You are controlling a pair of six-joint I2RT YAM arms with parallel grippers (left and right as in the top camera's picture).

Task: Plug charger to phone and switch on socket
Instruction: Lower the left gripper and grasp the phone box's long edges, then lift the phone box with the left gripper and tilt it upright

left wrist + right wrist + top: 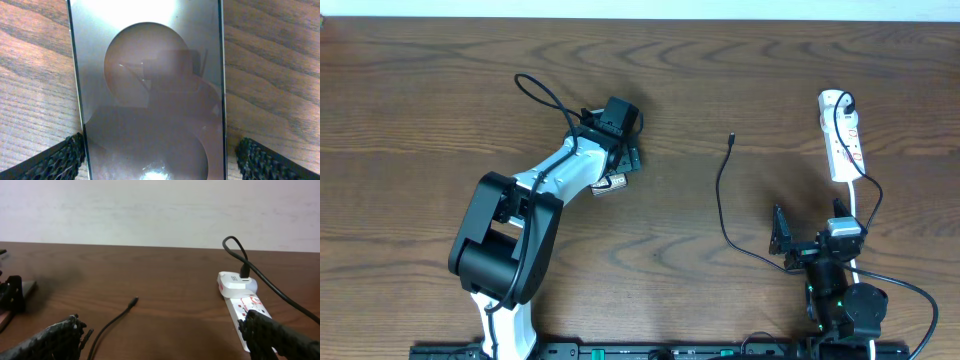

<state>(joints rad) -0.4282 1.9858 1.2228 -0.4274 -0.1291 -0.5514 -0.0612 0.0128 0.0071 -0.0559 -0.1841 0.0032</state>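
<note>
The phone (150, 75) lies flat on the wooden table, its glossy bronze face filling the left wrist view. In the overhead view only its end (610, 183) shows under the arm. My left gripper (620, 158) is open and straddles the phone (160, 150), one finger close to each long edge. The charger is a thin black cable, and its tip (731, 138) lies free on the table, also seen in the right wrist view (133, 301). The socket (842, 140) is a white strip with a black plug in its far end (242, 295). My right gripper (810, 232) is open and empty (165, 330).
The charger cable (722, 205) loops from its tip back past the right arm. The socket's white cord (855, 200) runs toward the right arm's base. The table's far edge meets a pale wall (160, 210).
</note>
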